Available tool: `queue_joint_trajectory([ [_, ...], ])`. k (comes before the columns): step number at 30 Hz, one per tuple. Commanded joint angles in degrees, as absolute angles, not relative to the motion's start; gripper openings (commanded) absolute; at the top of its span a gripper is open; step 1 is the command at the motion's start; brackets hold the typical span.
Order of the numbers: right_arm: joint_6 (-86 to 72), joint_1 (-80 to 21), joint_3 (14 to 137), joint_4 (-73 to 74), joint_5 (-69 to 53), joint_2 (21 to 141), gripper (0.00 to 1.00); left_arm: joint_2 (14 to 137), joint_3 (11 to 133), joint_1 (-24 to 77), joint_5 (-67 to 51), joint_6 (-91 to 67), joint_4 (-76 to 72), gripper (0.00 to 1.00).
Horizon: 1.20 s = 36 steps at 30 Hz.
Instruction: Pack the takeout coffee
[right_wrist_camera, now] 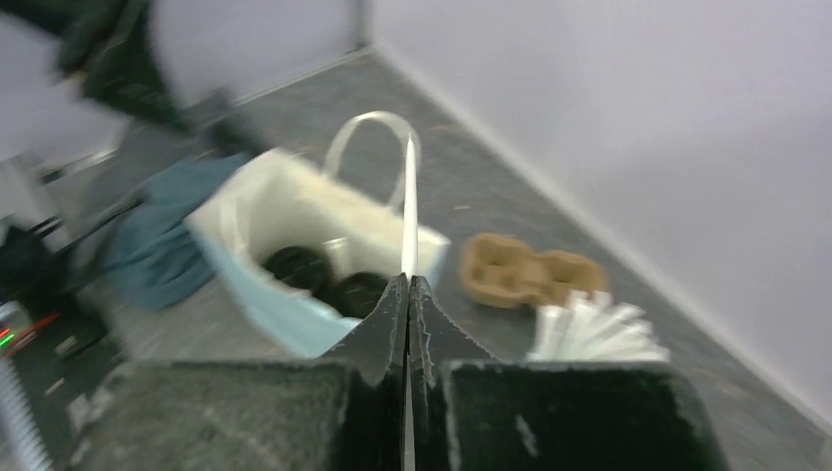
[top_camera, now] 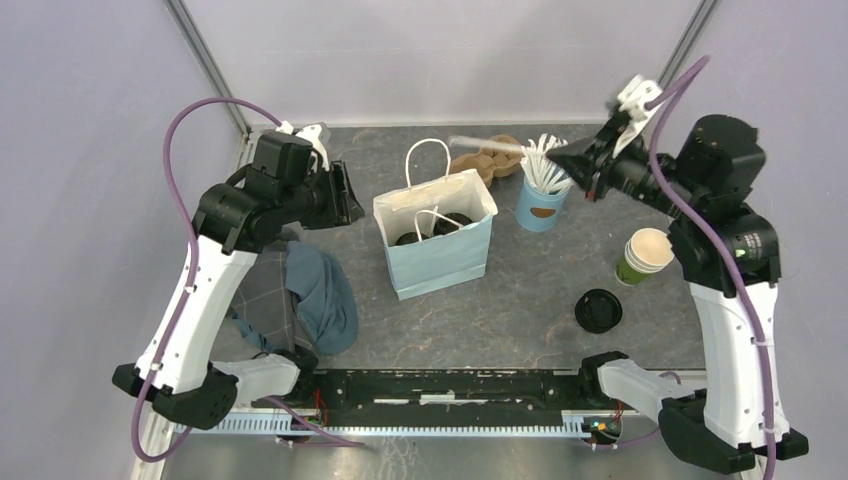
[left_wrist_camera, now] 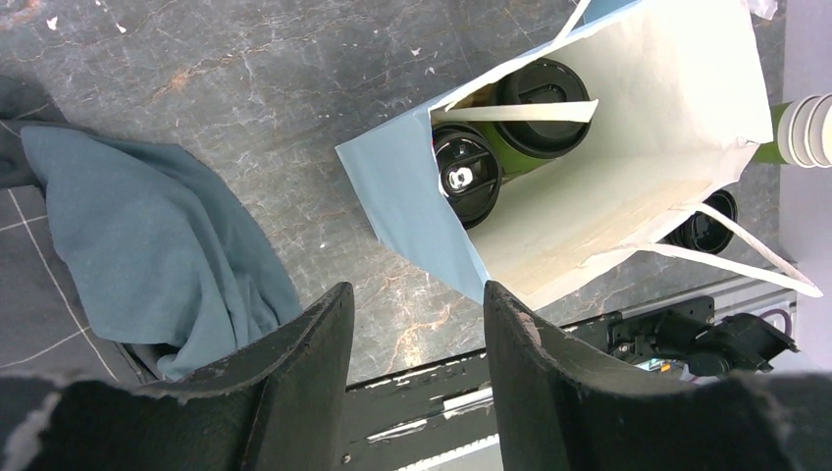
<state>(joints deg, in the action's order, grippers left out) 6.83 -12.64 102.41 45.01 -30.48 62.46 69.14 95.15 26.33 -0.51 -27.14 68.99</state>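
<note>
Light-blue paper bag [top_camera: 440,262] at centre holds two black-lidded dark-green cups [left_wrist_camera: 468,177]; left gripper [left_wrist_camera: 417,294], ten o'clock, parted, empty; right gripper [right_wrist_camera: 408,287], one o'clock, pinches thin white stick [right_wrist_camera: 409,196].

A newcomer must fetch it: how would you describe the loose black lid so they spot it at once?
Find the blue bag mid-table, then look right, toward the right arm's base. The lid lies flat on the tabletop, just nearer than the stacked green cups. Unlike the lids in the bag, it covers no cup.
</note>
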Motion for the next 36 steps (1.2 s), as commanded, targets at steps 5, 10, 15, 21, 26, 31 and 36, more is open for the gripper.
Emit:
queue_joint_trajectory([
  [5,13.2,-16.4,90.2,47.6,-52.9,57.2,0.0,66.6,93.7,26.3,-0.1,-27.9,67.3,0.58],
  [10,20.5,-22.3,89.3,53.5,-43.7,59.5,0.0,66.5,93.2,26.3,-0.2,-27.9,67.2,0.58],
  [15,25.7,-26.0,93.5,55.4,-39.3,65.9,0.0,66.3,92.6,26.3,-0.4,-27.9,66.6,0.58],
  [21,27.6,-30.2,100.4,56.0,-37.1,73.8,0.0,66.5,92.1,26.3,-0.4,-27.4,66.2,0.58],
  [26,28.3,-31.5,101.5,56.0,-39.5,78.9,0.0,66.7,91.6,26.3,-0.6,-26.3,66.0,0.58],
  [31,28.0,-31.8,101.2,55.4,-44.4,83.0,0.0,66.8,91.6,26.3,-0.3,-25.0,65.8,0.58],
  [36,26.5,-31.9,101.8,54.9,-46.1,86.1,0.07,67.2,91.3,26.3,-0.6,-24.4,65.2,0.58],
])
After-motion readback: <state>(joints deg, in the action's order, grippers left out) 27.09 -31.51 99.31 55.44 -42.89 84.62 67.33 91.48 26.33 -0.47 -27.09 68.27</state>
